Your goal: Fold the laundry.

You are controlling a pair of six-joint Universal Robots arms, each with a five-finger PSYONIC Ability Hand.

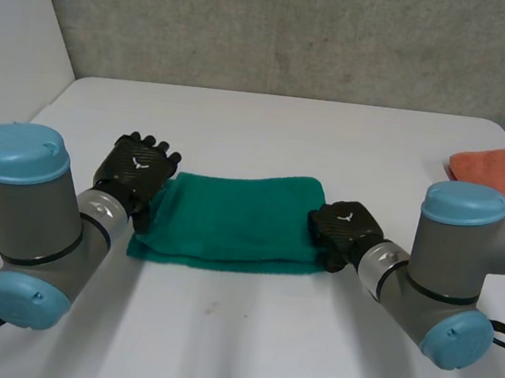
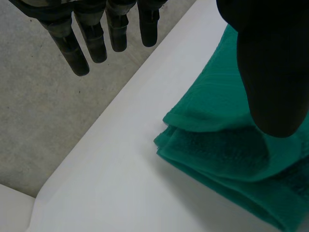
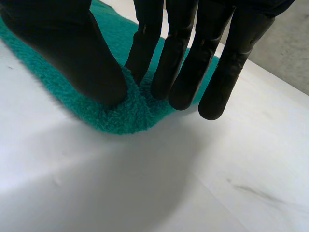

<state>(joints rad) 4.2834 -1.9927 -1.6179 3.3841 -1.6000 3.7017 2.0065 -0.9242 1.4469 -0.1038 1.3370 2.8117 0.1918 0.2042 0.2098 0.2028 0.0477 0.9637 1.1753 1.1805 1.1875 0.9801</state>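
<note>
Nearest the head camera, my two arms frame the lower half of the picture: the left arm [image 1: 27, 209] at lower left and the right arm [image 1: 454, 262] at lower right, each grey with light-blue caps. Between them, at the centre of the frame, a green towel [image 1: 231, 218] lies folded into a long band of several layers on the white surface [image 1: 287, 129].

At the towel's left end sits the left hand [image 1: 136, 171]. Its wrist view shows its fingers [image 2: 72, 53] straight and spread, clear of the cloth and holding nothing. Its thumb [image 2: 273, 72] hangs over the stacked corner of the towel, and I cannot tell whether it touches.

At the towel's right end, the right hand [image 1: 343, 231] is down on the cloth. Its wrist view shows the thumb [image 3: 72, 53] and the nearest finger pinching a small ridge of towel between them at the rounded edge. The tips of the other fingers reach just past that edge, over bare surface.

An orange cloth [image 1: 500, 174] lies at the right edge of the frame, well apart from the towel. A grey wall [image 1: 298, 30] runs across the top.
</note>
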